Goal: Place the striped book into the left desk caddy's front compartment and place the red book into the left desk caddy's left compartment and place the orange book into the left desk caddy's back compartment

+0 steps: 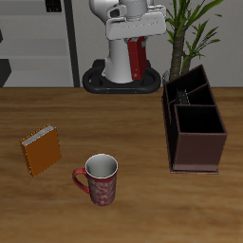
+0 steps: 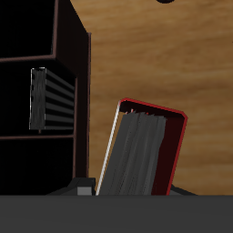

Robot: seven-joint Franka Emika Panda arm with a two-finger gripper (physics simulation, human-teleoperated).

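Striped book (image 2: pixel 50 100) already standing in left desk caddy (image 1: pixel 196 152); red book (image 1: pixel 139 59) clamped in gripper (image 1: pixel 136 43), aloft over back of table; orange book (image 1: pixel 42 150) standing on table, untouched.

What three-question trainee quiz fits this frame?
1. Fill in: the striped book stands inside the ____.
2. True or false: the orange book already sits in a compartment.
3. The gripper holds: A striped book, B red book, C orange book.
Key: 1 left desk caddy; 2 false, it stands on the table; 3 B.
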